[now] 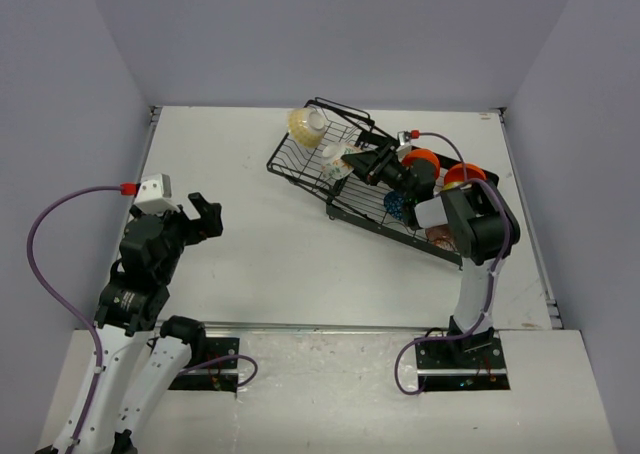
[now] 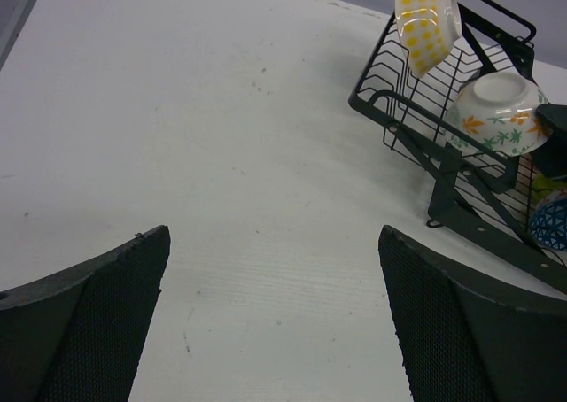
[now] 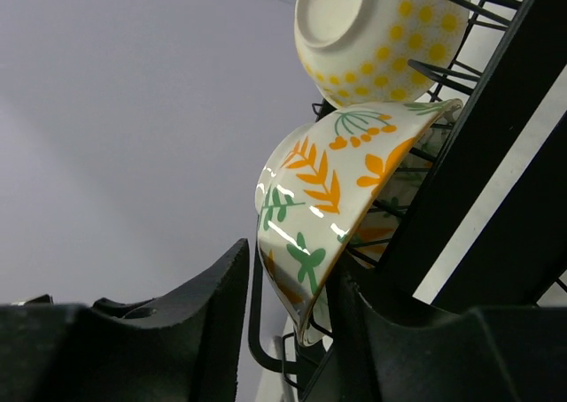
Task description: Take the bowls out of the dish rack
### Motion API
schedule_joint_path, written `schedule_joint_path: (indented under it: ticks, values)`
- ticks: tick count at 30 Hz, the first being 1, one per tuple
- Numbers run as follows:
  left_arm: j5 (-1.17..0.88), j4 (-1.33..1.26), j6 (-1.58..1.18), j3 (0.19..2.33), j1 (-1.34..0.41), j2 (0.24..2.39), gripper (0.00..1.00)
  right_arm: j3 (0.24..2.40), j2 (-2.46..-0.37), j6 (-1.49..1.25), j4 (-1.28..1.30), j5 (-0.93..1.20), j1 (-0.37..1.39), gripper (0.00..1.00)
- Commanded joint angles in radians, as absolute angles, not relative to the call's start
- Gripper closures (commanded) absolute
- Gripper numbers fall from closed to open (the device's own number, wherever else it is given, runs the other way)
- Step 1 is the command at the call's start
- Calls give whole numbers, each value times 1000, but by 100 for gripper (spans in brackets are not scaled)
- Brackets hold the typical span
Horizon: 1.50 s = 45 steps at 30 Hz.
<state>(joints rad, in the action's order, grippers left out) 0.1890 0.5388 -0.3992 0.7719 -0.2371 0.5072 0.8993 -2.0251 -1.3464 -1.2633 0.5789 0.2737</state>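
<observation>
The black wire dish rack [image 1: 300, 166] lies slantwise at the back right of the table. At its far end a cream-yellow dotted bowl [image 1: 307, 124] stands on edge. Beside it is a white bowl with orange and green leaves [image 1: 338, 157]. My right gripper [image 1: 352, 161] reaches into the rack. In the right wrist view its jaws straddle the leaf bowl's [image 3: 328, 189] rim; the right finger [image 3: 372, 331] sits inside the bowl and a gap shows at the left finger [image 3: 221, 305]. Two orange bowls [image 1: 422, 159], a blue patterned one [image 1: 397, 206] and a brownish pink one [image 1: 438, 236] are further along. My left gripper [image 1: 205, 217] hovers open over bare table.
In the left wrist view the rack [image 2: 390, 110] with the dotted bowl [image 2: 425, 26] and leaf bowl [image 2: 496, 110] lies far off at the upper right. Grey walls close in the white table [image 1: 250, 174] on three sides. The right arm covers part of the rack.
</observation>
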Motion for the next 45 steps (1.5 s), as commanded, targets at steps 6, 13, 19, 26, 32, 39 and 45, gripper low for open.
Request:
schedule_joint_path:
  ticks: [6, 13, 19, 26, 32, 39, 45]
  values:
    - [176, 495, -371, 769, -242, 505, 0, 940, -2058, -1399, -1391, 618, 272, 69]
    - [179, 495, -371, 769, -242, 505, 0, 956, -2092, -1440, -1465, 630, 272, 78]
    - [181, 497, -373, 769, -242, 503, 0, 957, -2088, -1445, -1479, 632, 272, 91]
    - [181, 497, -373, 769, -242, 502, 0, 973, -2083, -1454, -1486, 641, 271, 100]
    - [184, 497, -373, 769, -242, 499, 0, 994, -2074, -1457, -1526, 667, 273, 100]
    - [196, 500, -376, 769, -242, 489, 0, 1046, -2046, -1466, -1572, 716, 275, 100]
    - [204, 503, -379, 772, -241, 485, 0, 1092, -2022, -1454, -1548, 750, 284, 100]
